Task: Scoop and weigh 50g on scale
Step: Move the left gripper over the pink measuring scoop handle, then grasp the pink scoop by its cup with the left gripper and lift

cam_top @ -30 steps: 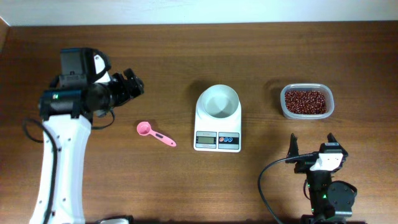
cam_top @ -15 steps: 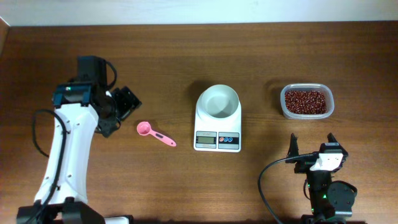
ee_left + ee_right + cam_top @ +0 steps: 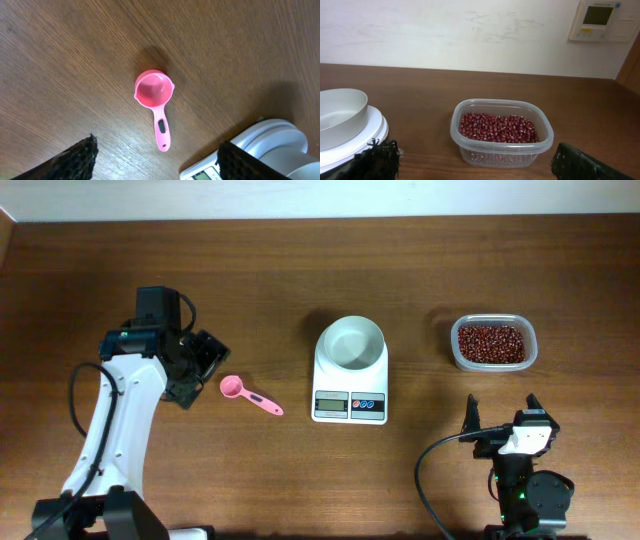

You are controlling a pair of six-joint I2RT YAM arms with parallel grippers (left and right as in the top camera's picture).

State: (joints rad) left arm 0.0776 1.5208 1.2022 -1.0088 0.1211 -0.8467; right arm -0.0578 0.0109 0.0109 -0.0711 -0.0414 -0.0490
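Scale (image 3: pixel 350 370) sits mid-worktop (image 3: pixel 300 490), display facing the front edge. The pink scoop (image 3: pixel 250 394) lies just left of it and the red-bean tub (image 3: pixel 492 342) to its right. Left end effector (image 3: pixel 203 368) is spread wide over the scoop's bowl end, not touching it. Right end effector (image 3: pixel 502 412) is also wide and holds nothing, below the tub.

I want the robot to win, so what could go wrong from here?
The pink spoon lies flat with a thin handle, so the open left gripper might push it away instead of catching it. The tub of beans sits on the far side of the scale from the spoon, so beans might spill on the way, or the gripper might bump the scale.
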